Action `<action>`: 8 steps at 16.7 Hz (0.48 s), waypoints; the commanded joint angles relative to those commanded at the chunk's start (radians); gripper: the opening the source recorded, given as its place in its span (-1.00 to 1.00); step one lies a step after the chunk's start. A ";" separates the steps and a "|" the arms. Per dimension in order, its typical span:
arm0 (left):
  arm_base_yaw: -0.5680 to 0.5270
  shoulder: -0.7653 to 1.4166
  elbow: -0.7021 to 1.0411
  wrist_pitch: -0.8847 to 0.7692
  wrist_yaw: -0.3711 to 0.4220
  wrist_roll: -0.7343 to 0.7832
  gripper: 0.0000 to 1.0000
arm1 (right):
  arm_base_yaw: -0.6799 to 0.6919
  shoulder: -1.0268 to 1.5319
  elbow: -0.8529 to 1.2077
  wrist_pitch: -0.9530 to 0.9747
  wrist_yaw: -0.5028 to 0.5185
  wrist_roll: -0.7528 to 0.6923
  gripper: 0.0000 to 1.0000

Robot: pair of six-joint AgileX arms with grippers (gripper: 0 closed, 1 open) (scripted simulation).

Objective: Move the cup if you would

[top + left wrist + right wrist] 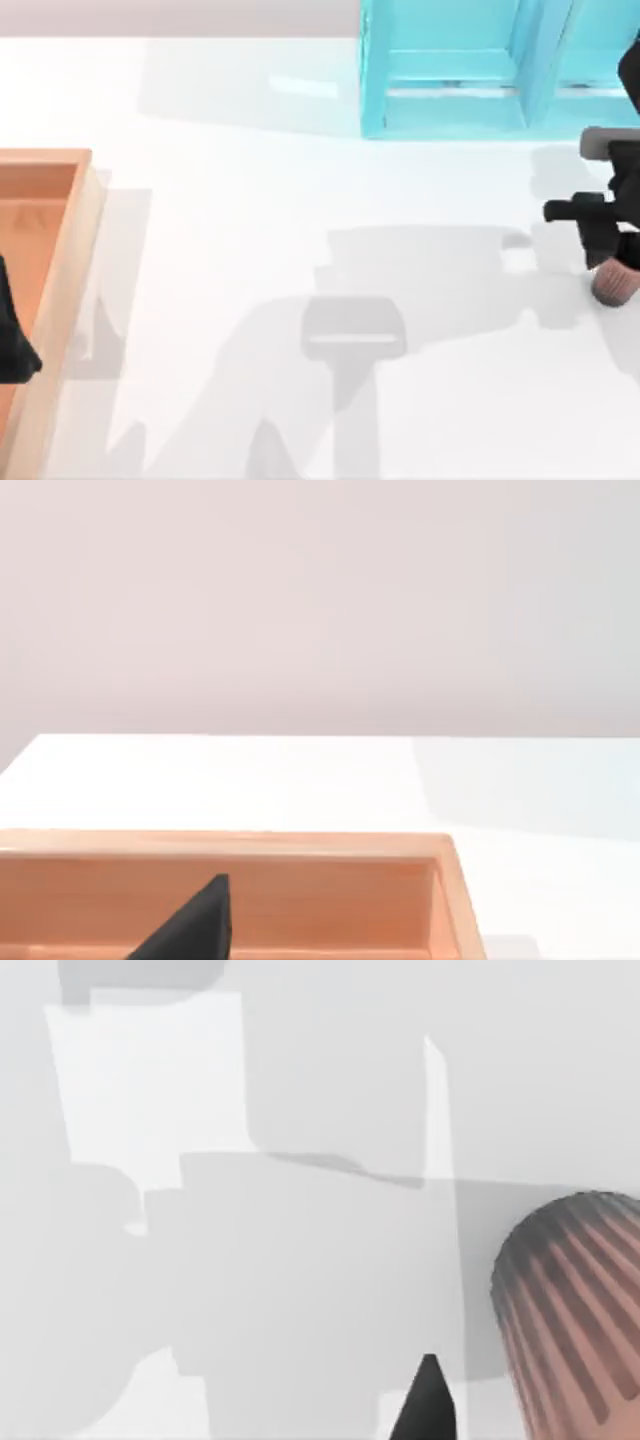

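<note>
My right gripper (612, 262) hangs low over the white worktop (300, 200) at its right side. The cup (614, 284) sits directly under it, a small reddish-brown ribbed tumbler whose lower part shows past the black gripper body in the top view. In my right wrist view the cup (580, 1310) is close up, its vertical ribs running dark and pale in turn, and one black fingertip (428, 1405) stands just beside it with a strip of bare worktop between the two. The cup rests on the worktop; I see no finger touching it there. Whether my right gripper's fingers are apart or together I cannot tell.

Beyond my right gripper, toward the far edge of the worktop, stands a light blue cabinet (450, 70) with open compartments, well apart from the cup.

My left gripper (15, 335) is parked at the worktop's left side, over an open wooden tray (70, 260). In my left wrist view a black finger (195, 925) shows inside the tray (450, 900), in front of its far wall, with bare worktop beyond. I cannot tell whether that gripper's fingers are apart or together.

The cup is far across the worktop from the tray and from my left gripper.
</note>
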 joint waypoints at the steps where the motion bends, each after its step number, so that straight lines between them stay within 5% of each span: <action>1: 0.000 0.000 0.000 0.000 0.000 0.000 1.00 | 0.000 0.000 0.000 0.000 0.000 0.000 0.51; 4: 0.000 0.000 0.000 0.000 0.000 0.000 1.00 | 0.000 0.000 0.000 0.000 0.000 0.000 0.96; 8: 0.000 0.000 0.000 0.000 0.000 0.000 1.00 | 0.000 0.000 0.000 0.000 0.000 0.000 1.00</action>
